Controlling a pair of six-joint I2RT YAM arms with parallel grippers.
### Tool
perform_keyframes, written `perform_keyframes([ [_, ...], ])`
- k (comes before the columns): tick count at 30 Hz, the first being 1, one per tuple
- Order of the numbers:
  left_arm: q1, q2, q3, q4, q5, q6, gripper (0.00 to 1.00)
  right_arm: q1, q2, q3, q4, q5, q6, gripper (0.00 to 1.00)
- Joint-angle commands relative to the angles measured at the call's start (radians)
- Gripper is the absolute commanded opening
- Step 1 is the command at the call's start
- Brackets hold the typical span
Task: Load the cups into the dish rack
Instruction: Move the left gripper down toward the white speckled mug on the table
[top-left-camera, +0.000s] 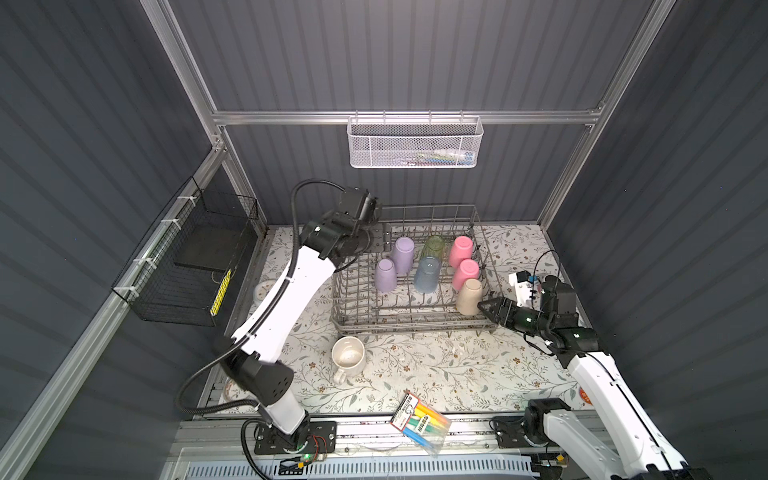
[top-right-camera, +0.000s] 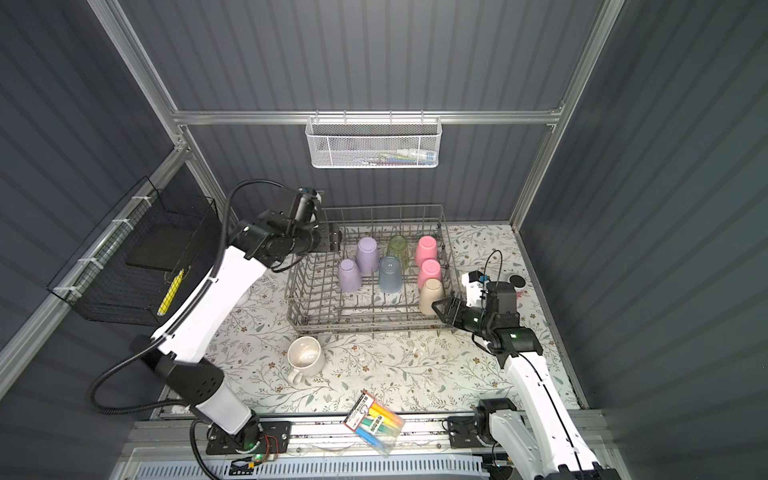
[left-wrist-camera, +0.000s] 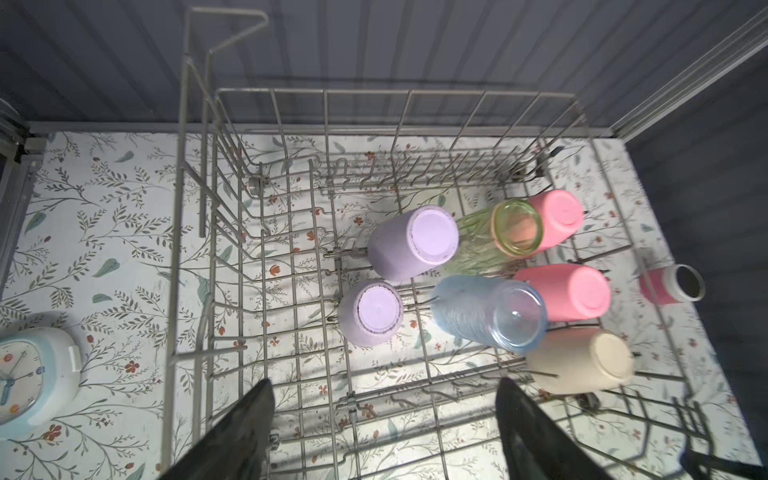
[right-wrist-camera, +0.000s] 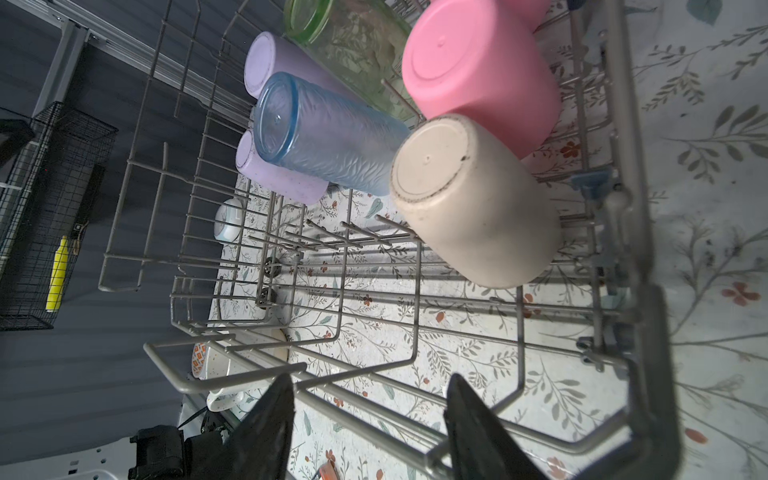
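In both top views, finding the mug (top-left-camera: 348, 356) standing mouth-up on the tabletop (top-left-camera: 457, 374) just in front of the dish rack (top-left-camera: 411, 325), apart from it, handle pointing away from the rack. Counting seven cups already sitting mouth-down inside the rack, across its middle and right side: two lilac cups (top-left-camera: 403, 254), a blue cup (top-left-camera: 428, 274), a green tumbler (top-left-camera: 433, 247), two pink cups (top-left-camera: 460, 250) and a beige cup (top-left-camera: 469, 296). Seeing the left claw (left-wrist-camera: 384, 386) hovering at the rack's far left corner, jaws spread wide with nothing between them, and the right claw (right-wrist-camera: 372, 378) sitting at the rack's near right corner, just beside the beige cup, jaws parted and likewise empty. Judging the mug to be the last piece needing loading. Suggesting coming down on it from above, pinching the rim wall opposite the handle, lifting clear of the rack's tall front side, tipping it mouth-down, and setting it into the bare left part of the rack, keeping well off the lilac cups.
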Motion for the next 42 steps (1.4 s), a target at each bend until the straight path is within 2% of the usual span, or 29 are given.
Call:
perform_keyframes([
  [1,0.004,-0.124,-0.129,0.01,0.094,0.021,0.83,-0.001,-0.017,-0.004,0.016,-0.033,0.0,0.59],
  [5,-0.008,-0.281,-0.254,-0.046,0.137,0.026,0.8,-0.001,-0.021,0.02,0.042,-0.04,0.009,0.59],
  [10,-0.055,-0.43,-0.358,-0.204,0.094,0.036,0.78,0.001,0.012,0.05,0.101,-0.086,0.06,0.6],
  [14,-0.088,-0.542,-0.456,-0.229,0.127,0.025,0.78,0.018,0.055,0.103,0.09,-0.093,0.069,0.6],
  [18,-0.127,-0.613,-0.563,-0.23,0.172,0.024,0.77,0.056,0.067,0.152,0.058,-0.043,0.051,0.6],
  [22,-0.181,-0.624,-0.653,-0.232,0.161,0.008,0.77,0.075,0.074,0.171,0.05,-0.02,0.062,0.6],
  [27,-0.192,-0.617,-0.767,-0.216,0.144,-0.017,0.75,0.085,0.068,0.177,0.031,-0.003,0.069,0.6],
  [32,-0.208,-0.612,-0.856,-0.13,0.153,-0.051,0.75,0.085,0.065,0.177,0.003,0.003,0.061,0.6],
  [39,-0.237,-0.546,-0.947,0.024,0.161,-0.098,0.73,0.085,0.047,0.155,-0.005,-0.001,0.059,0.61],
  [42,-0.265,-0.488,-0.959,0.015,0.122,-0.107,0.7,0.085,0.034,0.14,-0.011,0.002,0.057,0.61],
])
